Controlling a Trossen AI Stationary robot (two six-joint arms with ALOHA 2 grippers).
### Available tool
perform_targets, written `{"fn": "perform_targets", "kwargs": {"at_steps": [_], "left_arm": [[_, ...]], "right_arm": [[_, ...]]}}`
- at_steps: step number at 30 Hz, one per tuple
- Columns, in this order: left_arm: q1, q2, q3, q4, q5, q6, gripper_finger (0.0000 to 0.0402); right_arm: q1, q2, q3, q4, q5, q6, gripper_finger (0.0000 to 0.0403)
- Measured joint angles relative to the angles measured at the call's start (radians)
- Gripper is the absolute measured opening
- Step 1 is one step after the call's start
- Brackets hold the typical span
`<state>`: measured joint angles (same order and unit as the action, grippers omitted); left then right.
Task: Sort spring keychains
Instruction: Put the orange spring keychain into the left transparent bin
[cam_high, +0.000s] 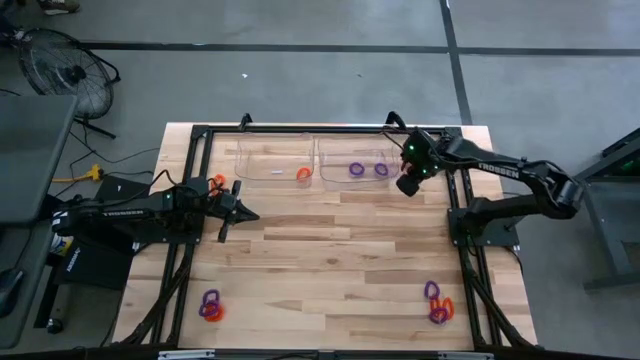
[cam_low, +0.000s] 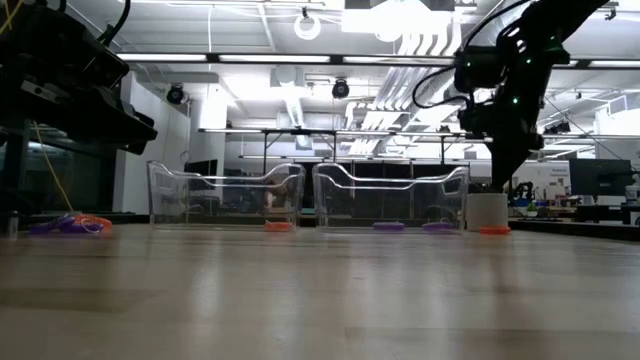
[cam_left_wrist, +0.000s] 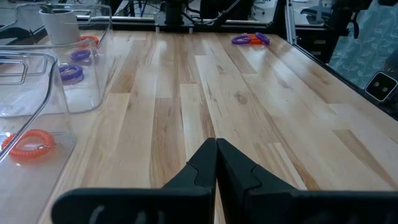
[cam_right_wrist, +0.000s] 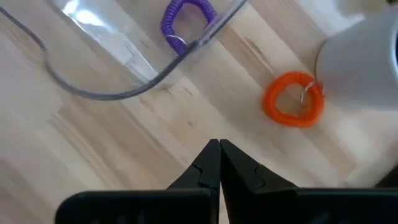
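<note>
Orange and purple spring keychains lie in several places. One orange ring lies in the left clear tray. Two purple rings lie in the right tray. Mixed piles lie near the table's near left and near right corners. In the right wrist view, a loose orange ring lies on the wood against the white cup. My right gripper hovers shut just short of that ring, outside the right tray. My left gripper is shut, above the table's left middle.
Another orange ring lies by the left arm. The trays stand side by side along the far edge. Bare wood stretches across the table's middle. Black frame rails run along the table's sides.
</note>
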<state>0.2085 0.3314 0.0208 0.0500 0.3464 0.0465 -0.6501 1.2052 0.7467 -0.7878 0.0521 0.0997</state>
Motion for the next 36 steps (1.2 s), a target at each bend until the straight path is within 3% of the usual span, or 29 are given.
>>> {"fn": "perform_targets", "kwargs": {"at_steps": [12, 19, 26, 36], "left_arm": [[0.0, 0.0, 0.0, 0.0, 0.0, 0.0, 0.0001], [0.0, 0.0, 0.0, 0.0, 0.0, 0.0, 0.0001], [0.0, 0.0, 0.0, 0.0, 0.0, 0.0, 0.0001], [0.0, 0.0, 0.0, 0.0, 0.0, 0.0, 0.0001]], "right_arm": [[-0.01, 0.118, 0.004, -0.005, 0.235, -0.317, 0.0], [-0.012, 0.149, -0.035, 0.051, 0.192, -0.543, 0.0022], [-0.012, 0.156, -0.082, 0.155, 0.227, -0.585, 0.0075], [-0.031, 0.155, -0.141, 0.262, 0.177, -0.601, 0.0128]]}}
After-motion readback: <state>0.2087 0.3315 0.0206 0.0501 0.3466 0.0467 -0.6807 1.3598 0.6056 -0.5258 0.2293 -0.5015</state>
